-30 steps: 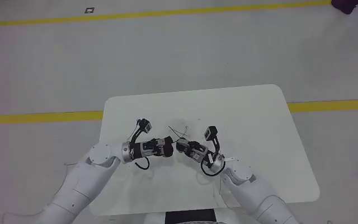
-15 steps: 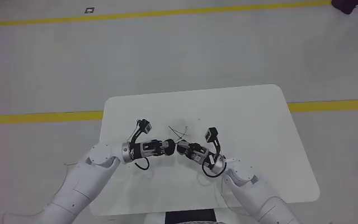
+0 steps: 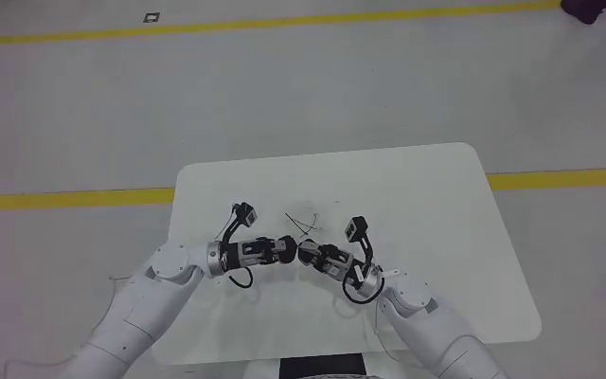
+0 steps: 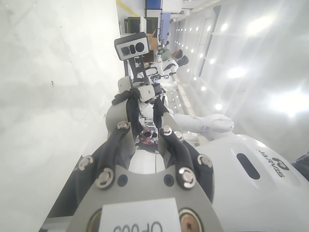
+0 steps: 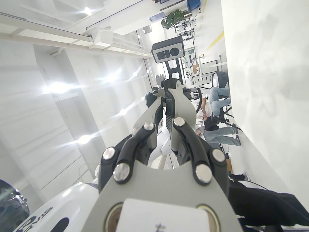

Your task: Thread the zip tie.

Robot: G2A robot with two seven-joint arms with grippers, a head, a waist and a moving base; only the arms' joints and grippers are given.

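Observation:
The zip tie (image 3: 300, 226) is a thin black strand that lies crossed over itself on the middle of the white table (image 3: 426, 189), just behind where the two grippers meet tip to tip. My left gripper (image 3: 292, 249) (image 4: 144, 101) has a clear gap between its black fingers, and I see nothing in that gap. My right gripper (image 3: 306, 251) (image 5: 172, 84) faces it with its fingers closed together at the tips. In both wrist views the tie itself is too thin to make out.
Each wrist view looks straight at the other arm's wrist camera (image 4: 131, 47) (image 5: 167, 52), so the arms are very close. Bare table lies on all sides of them. Yellow floor lines (image 3: 85, 198) run beyond the table.
My left gripper has crept right and my right gripper slightly left, closing the small gap between their tips. The zip tie has hardly shifted.

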